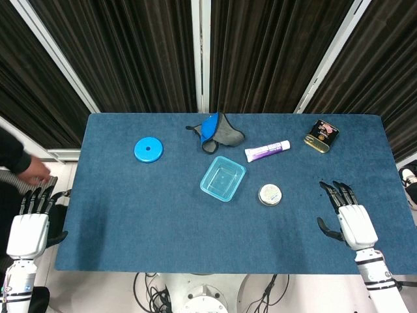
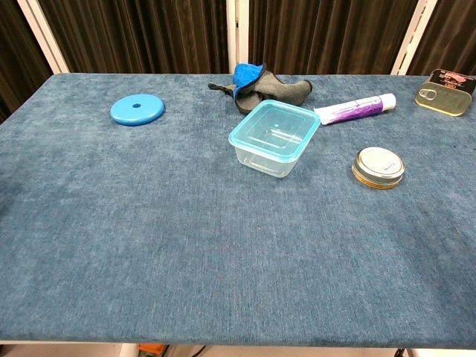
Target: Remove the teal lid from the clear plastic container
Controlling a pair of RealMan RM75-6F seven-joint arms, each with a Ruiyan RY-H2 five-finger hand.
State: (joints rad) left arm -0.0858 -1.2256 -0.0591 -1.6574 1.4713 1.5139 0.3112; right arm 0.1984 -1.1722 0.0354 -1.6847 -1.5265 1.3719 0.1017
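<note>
The clear plastic container (image 1: 223, 178) stands mid-table with the teal lid (image 2: 274, 126) seated on it. The right hand (image 1: 348, 218) hovers well to its right, fingers spread, holding nothing. The left hand (image 1: 31, 222) is off the table edge, fingers straight, empty. The light container may slide or tip if nothing braces it. Room around it is free, except the small round tin (image 1: 270, 194), the tube and the grey-blue cloth item nearby.

Even, bright overhead lighting, soft faint shadows beside the container (image 2: 274, 137), mild glare on its lid (image 2: 274, 125), both views sharp, dark curtains (image 1: 130, 52) behind underexposed.
</note>
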